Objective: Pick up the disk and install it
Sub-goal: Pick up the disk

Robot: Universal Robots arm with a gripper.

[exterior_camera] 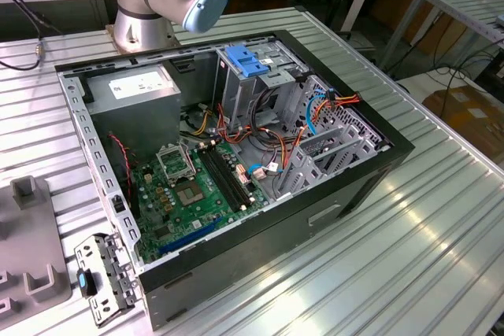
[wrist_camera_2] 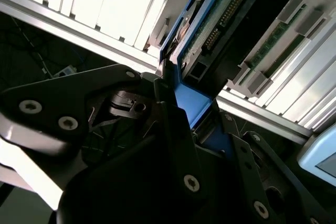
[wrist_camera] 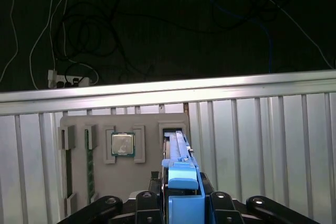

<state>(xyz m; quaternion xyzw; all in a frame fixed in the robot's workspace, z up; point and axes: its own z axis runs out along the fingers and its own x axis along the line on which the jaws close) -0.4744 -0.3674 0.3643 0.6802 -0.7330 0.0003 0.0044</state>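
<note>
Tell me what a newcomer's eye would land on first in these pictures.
In the exterior view, the open black computer case lying on the ribbed metal table, its green motherboard bared. In the first wrist view, the disk in its bright blue carrier hangs above a grey holder tray, the gripper shut on it, with a processor chip in a pocket beside it.

Blue-framed silver disk [wrist_camera: 182, 174], grey ribbed table [wrist_camera: 262, 145]

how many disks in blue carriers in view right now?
1. The silver-grey metal disk in its blue plastic carrier hangs above the grey tray, with the claw closed on its blue end. Others could be hidden inside the open black computer case.
</note>
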